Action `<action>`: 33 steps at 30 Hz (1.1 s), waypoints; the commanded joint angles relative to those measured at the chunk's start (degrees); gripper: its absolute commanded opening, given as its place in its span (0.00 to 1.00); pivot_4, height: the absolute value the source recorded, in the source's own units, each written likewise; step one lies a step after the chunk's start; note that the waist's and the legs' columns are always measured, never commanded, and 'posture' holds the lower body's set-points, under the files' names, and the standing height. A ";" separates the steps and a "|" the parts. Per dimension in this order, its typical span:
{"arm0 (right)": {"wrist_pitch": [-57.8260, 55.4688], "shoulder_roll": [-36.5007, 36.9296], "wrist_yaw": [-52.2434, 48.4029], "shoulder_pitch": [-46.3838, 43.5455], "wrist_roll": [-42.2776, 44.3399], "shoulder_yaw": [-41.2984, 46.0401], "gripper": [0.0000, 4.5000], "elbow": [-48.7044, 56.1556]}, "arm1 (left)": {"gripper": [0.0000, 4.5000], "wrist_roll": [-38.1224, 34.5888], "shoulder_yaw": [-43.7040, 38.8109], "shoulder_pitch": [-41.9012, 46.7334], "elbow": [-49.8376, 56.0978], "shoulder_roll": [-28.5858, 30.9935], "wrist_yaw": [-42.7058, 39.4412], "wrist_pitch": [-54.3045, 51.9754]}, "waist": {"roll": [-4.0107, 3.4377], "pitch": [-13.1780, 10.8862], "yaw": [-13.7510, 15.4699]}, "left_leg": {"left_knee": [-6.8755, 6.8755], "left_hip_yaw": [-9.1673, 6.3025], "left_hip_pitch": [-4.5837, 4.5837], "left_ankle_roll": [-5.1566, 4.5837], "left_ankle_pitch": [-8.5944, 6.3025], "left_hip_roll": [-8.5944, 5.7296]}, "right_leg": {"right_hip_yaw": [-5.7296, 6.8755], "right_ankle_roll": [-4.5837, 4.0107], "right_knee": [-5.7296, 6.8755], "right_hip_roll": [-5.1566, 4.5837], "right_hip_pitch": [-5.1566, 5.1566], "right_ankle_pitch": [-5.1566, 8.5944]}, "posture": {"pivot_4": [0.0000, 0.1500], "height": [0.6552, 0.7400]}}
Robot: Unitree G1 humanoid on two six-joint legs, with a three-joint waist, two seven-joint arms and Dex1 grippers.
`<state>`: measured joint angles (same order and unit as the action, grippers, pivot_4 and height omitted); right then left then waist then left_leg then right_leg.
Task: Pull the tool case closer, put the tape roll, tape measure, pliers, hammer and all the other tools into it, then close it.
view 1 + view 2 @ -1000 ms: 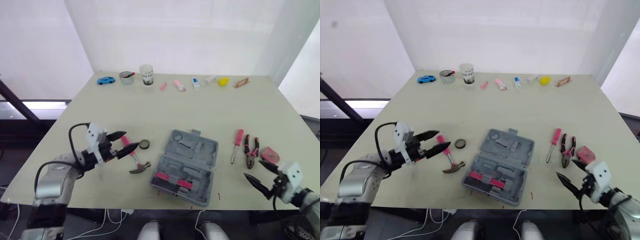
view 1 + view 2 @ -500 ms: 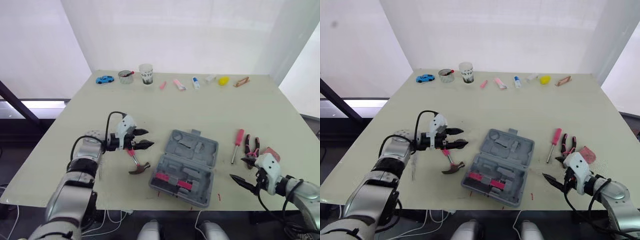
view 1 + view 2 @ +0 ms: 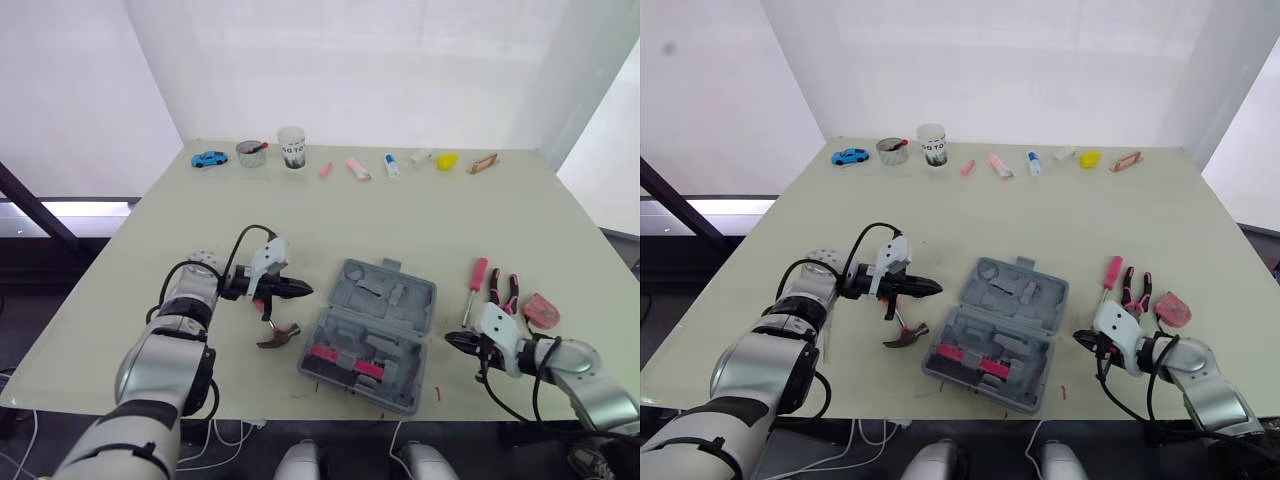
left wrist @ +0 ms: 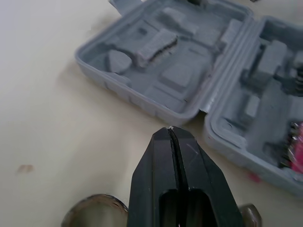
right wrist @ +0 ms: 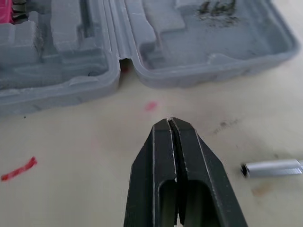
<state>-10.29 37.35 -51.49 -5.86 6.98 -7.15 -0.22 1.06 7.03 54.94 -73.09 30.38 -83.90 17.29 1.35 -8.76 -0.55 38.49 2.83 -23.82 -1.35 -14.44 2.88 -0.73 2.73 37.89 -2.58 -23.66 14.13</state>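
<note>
Open grey tool case (image 3: pixel 388 300), mid-worktop (image 3: pixel 400 225), flanked by left pincer (image 3: pixel 301 291) near hammer (image 3: pixel 280 334) and right pincer (image 3: pixel 452 340), both clenched, holding nothing.

White cup (image 3: pixel 291 148) bears dark print ("GO TO").

Grey tool case (image 3: pixel 375 330) with pink pieces in its near half. The hammer (image 3: pixel 272 322) and screwdriver (image 3: pixel 474 288) have pink handles, the pliers (image 3: pixel 502 295) pink and black. Blue toy car (image 3: pixel 210 159) at far left. Pale cream table (image 3: pixel 400 220).
</note>
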 commanded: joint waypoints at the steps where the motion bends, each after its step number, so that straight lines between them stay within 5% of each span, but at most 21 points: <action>1: -1.33 0.09 -0.12 -1.03 -0.82 -0.93 0.01 1.10 | 0.00 1.07 -0.52 1.10 -0.26 -0.19 -0.09 1.80 | 0.00 0.00 -0.01 | 0.00 0.01 0.00 0.00 0.00 0.00 | -0.01 0.00 -0.01 0.00 0.00 0.00 | 1.00 1.00; 33: -5.77 -3.19 -0.62 -5.11 -1.82 -5.55 0.01 2.77 | 0.00 7.34 0.20 -0.01 -1.86 -2.08 0.99 1.26 | 0.00 0.00 -0.14 | 0.03 -0.02 0.01 0.00 0.00 0.00 | 0.02 0.00 0.07 0.00 0.00 -0.01 | 1.00 1.00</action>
<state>-16.29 34.39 -52.08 -10.51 5.12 -12.63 1.61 8.07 7.31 54.90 -74.85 28.36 -82.69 18.21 1.35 -8.76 -0.68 38.52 2.81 -23.80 -1.35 -14.44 2.88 -0.71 2.73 37.95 -2.59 -23.66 14.12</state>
